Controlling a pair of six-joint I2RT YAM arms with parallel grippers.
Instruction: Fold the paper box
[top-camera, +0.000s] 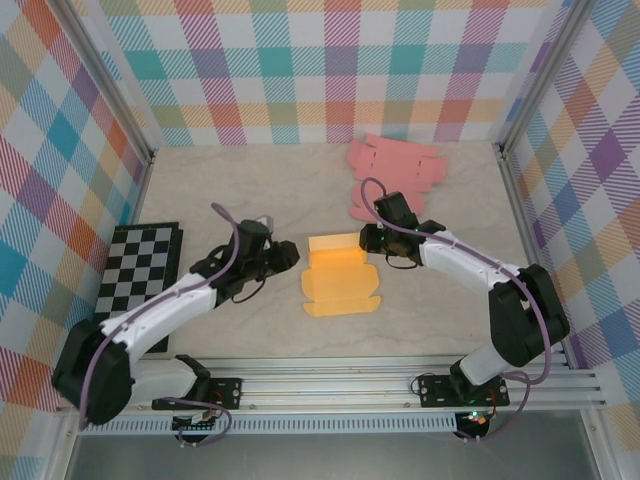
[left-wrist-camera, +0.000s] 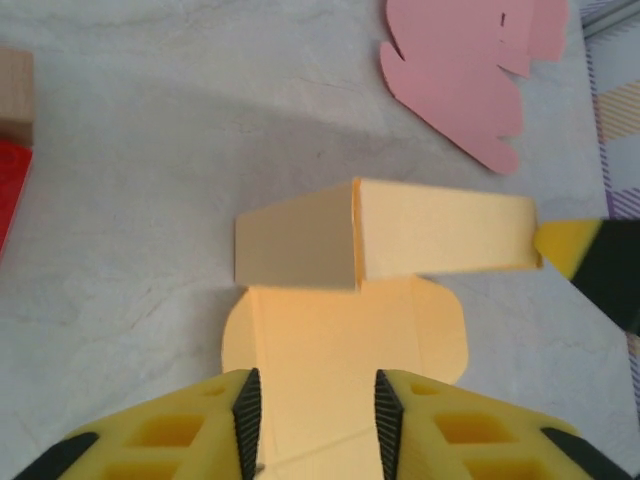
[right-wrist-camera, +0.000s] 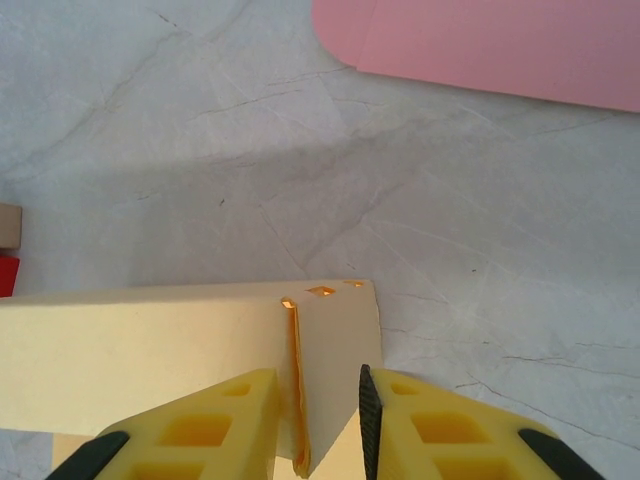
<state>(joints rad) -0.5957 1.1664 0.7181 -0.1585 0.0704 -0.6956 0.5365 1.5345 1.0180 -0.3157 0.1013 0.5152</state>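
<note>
Orange paper box (top-camera: 340, 285) sat mid-table (top-camera: 250, 190), between the two grippers, partly folded. Its far section was raised into an upright wall; the near panel with rounded side flaps lay flat on the surface. In the left wrist view the box (left-wrist-camera: 440, 235) showed a folded corner, one short wall meeting a long one, with the flat panel running toward the camera.

Left gripper (top-camera: 288, 255) was at the box's left side. Up close, the left gripper (left-wrist-camera: 315, 395) had its jaws parted, with the flat orange panel visible in the gap between the fingers (left-wrist-camera: 245, 410) — released, nothing pinched.

Right gripper (top-camera: 368, 240) was at the right end of the raised wall. From its wrist, the right gripper (right-wrist-camera: 318, 385) straddled the top edge of the box (right-wrist-camera: 120, 350), a thin orange paper edge standing between the jaws, nearer one finger, with a gap left on the other side. Could not tell if it was actually clamped on the wall. Its fingertip (left-wrist-camera: 565, 245) touched the wall's right end in the left wrist view.

Pink paper sheets (top-camera: 395, 170) lay flat at the far side, just beyond the box — also seen at (left-wrist-camera: 460, 70) and (right-wrist-camera: 500, 45). Checkerboard mat (top-camera: 140, 270) lay at the left, beside the left arm.
</note>
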